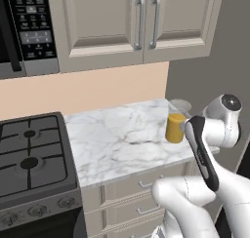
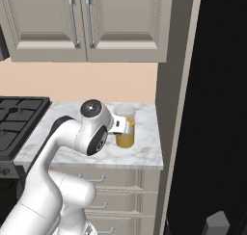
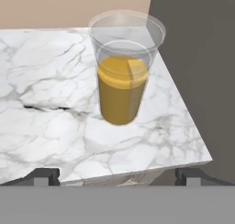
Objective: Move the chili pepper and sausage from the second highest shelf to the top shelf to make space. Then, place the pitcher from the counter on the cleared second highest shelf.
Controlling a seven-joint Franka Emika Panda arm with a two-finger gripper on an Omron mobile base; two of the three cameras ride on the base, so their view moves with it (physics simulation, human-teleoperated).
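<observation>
Left base view: your pitcher stands upright on the counter, near its right edge by the grey wall, stove well apart.
Right base view: arm partly hides the pitcher.
Hand view: gripper spread wide, holding nothing; pitcher ahead between the fingertips.

A: What does the pitcher look like?
B: A clear, tapered cup with a wide transparent rim, upright, filled about two-thirds with orange-yellow liquid.

A: And where does it stand?
B: On the counter, a white marble slab with grey veins, near its right rear corner beside the dark grey side wall.
</observation>
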